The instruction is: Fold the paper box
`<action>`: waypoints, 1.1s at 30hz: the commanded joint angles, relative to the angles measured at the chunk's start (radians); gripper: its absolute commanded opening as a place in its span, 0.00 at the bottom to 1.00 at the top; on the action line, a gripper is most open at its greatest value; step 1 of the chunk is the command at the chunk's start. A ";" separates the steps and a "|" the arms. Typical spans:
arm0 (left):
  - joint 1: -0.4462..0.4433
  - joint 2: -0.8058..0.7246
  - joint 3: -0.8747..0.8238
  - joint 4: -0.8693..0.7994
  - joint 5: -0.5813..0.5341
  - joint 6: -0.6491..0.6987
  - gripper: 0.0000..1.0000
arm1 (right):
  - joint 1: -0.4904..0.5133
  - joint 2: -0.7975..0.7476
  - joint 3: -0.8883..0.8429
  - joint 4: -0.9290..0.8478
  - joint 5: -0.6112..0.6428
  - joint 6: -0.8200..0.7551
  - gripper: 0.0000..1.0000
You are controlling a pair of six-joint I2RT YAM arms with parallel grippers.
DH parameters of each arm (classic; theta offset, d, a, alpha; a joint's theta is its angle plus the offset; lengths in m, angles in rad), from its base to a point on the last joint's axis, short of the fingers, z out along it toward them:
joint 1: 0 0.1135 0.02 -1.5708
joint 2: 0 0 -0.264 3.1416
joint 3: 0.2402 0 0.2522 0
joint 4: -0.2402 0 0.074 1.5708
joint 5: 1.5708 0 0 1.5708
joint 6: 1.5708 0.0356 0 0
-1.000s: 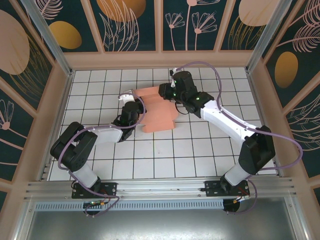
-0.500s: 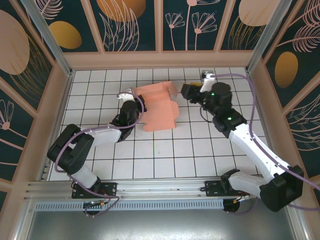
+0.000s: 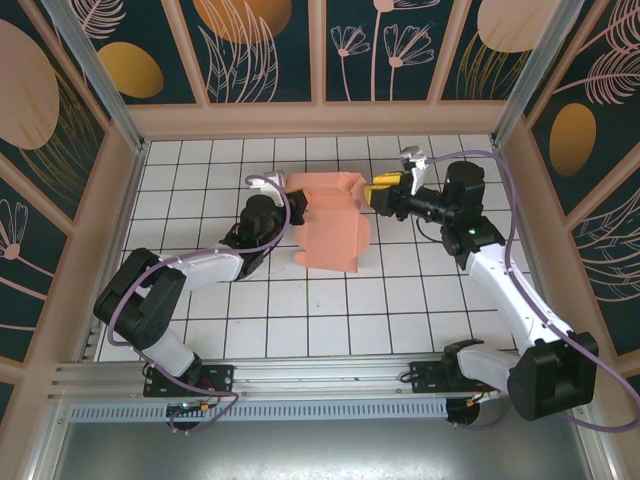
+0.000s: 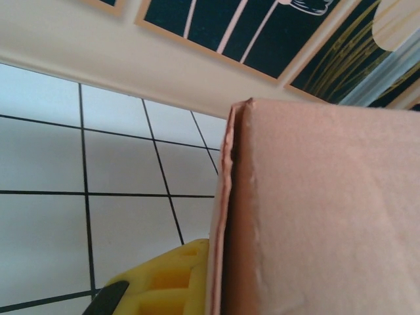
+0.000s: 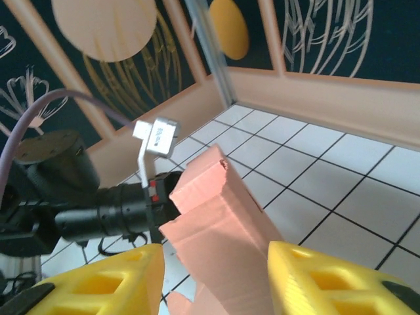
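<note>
One salmon-pink paper box of thin matt card, partly folded with creased walls raised, sits on the white gridded desk. At its left edge the left pincer is pressed together on a card wall, while just beside its upper right corner the right pincer hangs with ribbed yellow fingers spread apart

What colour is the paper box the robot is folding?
The paper box is salmon pink, clearest in the top external view.
</note>
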 commanded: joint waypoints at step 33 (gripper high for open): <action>-0.002 -0.008 0.040 0.015 0.078 0.006 0.00 | 0.030 -0.153 -0.077 0.098 0.142 -0.089 0.51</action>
